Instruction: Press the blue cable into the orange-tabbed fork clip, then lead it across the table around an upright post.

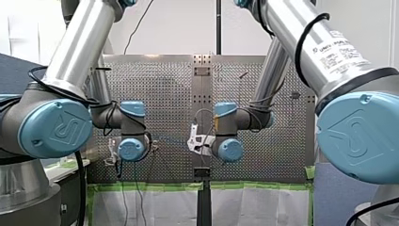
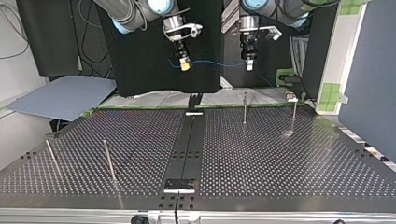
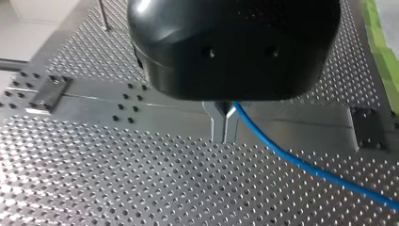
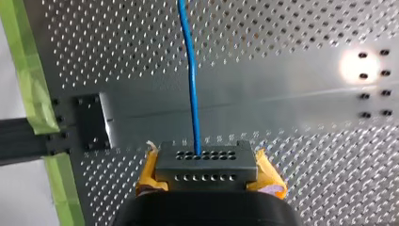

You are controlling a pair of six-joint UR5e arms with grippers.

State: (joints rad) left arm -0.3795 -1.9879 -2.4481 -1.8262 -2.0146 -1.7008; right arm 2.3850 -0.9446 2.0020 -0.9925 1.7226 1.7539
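**Cable hanging between two pairs of fingers, well above the desk**

The perforated desk (image 2: 280, 158) is lying well below both pairs of fingers. My left arm (image 1: 70, 47) and my right arm (image 1: 306, 37) are reaching out over it side by side.

The left fingers (image 3: 217, 123) are pressing together with no gap showing, and they are pinching the blue cable (image 3: 282, 157) high up near their base. The right fingers (image 4: 207, 162), with yellow pads showing at their sides, are likewise clamping the cable, which is coming out from between them and running straight ahead. In the top view it is stretching almost level from one pair to the other, high in the air and touching nothing else.

Thin upright posts (image 2: 244, 108) are standing below the fingers, well apart from them. I cannot make out the orange-tabbed clip in any view, so the pressing-in step is looking not yet begun.

In my judgement, the main risks are these:
- The span is looking nearly taut. If the two pairs move apart, the cable could slide through one grip or pull out of it.
- If they come down without the clip located, the cable could be landing beside the fork rather than in it.
- On the way down, a finger or the cable could be snagging on a post.
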